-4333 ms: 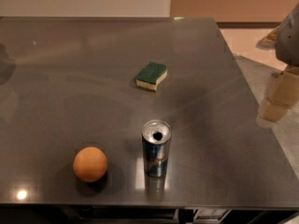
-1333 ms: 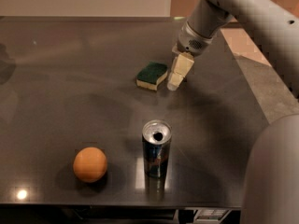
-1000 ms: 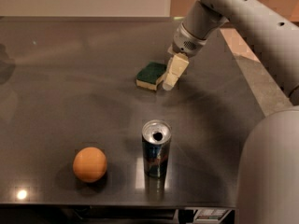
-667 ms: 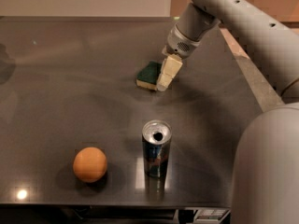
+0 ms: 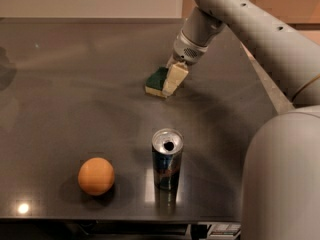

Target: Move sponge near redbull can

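The gripper (image 5: pixel 174 80) is down over the right end of the sponge (image 5: pixel 156 79); whether it has hold I cannot tell. The sponge lies flat mid-table (image 5: pixel 75 84), well apart from the upright redbull can (image 5: pixel 167 160) nearer the front edge, with an orange (image 5: pixel 96 176) to the can's left

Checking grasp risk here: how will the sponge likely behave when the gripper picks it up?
The sponge, foam under a green scourer, probably squashes and weighs little. Lying flat on the table, it shouldn't roll. The gripper is at its right end; an off-centre hold might let it droop.
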